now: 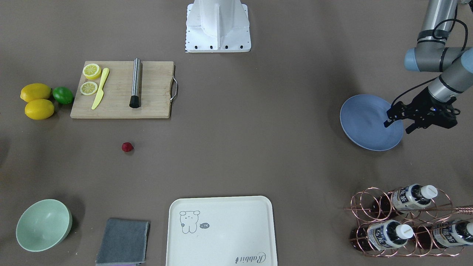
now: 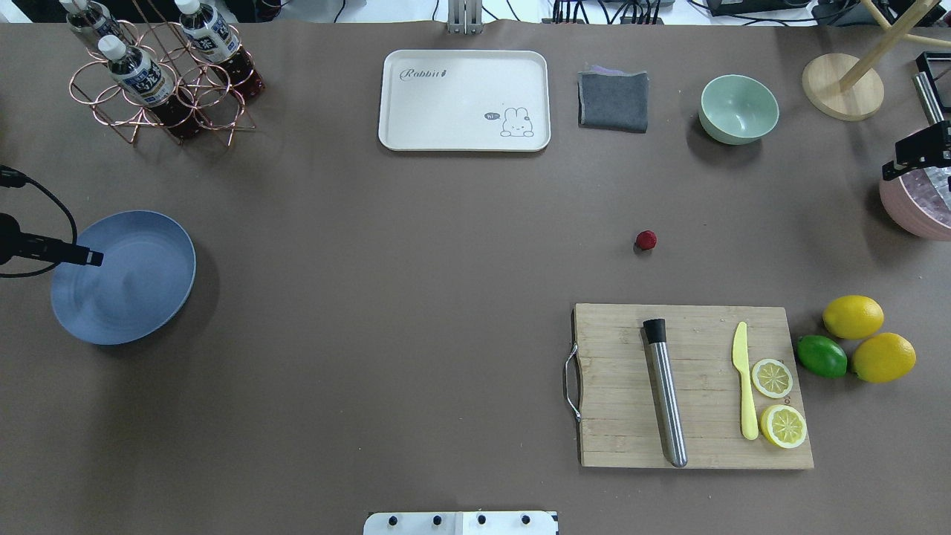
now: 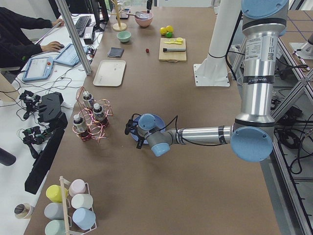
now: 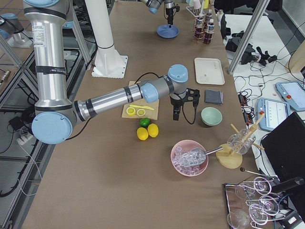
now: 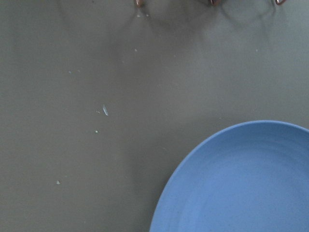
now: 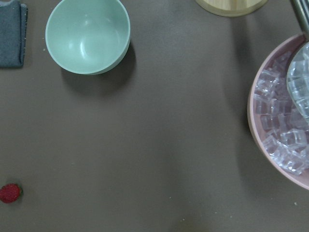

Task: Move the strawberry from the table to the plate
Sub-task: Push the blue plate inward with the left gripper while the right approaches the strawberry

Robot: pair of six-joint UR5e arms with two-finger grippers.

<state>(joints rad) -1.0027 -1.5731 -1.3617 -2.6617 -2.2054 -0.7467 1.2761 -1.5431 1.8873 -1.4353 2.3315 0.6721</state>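
The strawberry is a tiny dark-red berry lying alone on the brown table, a little in front of the cutting board; the right wrist view has it low at the left edge. The blue-grey plate is empty and sits far across the table from the berry. My left gripper hovers over the plate's rim, open with nothing in it. My right gripper hangs above the table between the mint bowl and the ice bowl; it is open.
A wooden cutting board carries a metal cylinder, a yellow knife and lemon slices, with lemons and a lime beside it. A mint bowl, grey cloth, cream tray, bottle rack and pink ice bowl line the edges.
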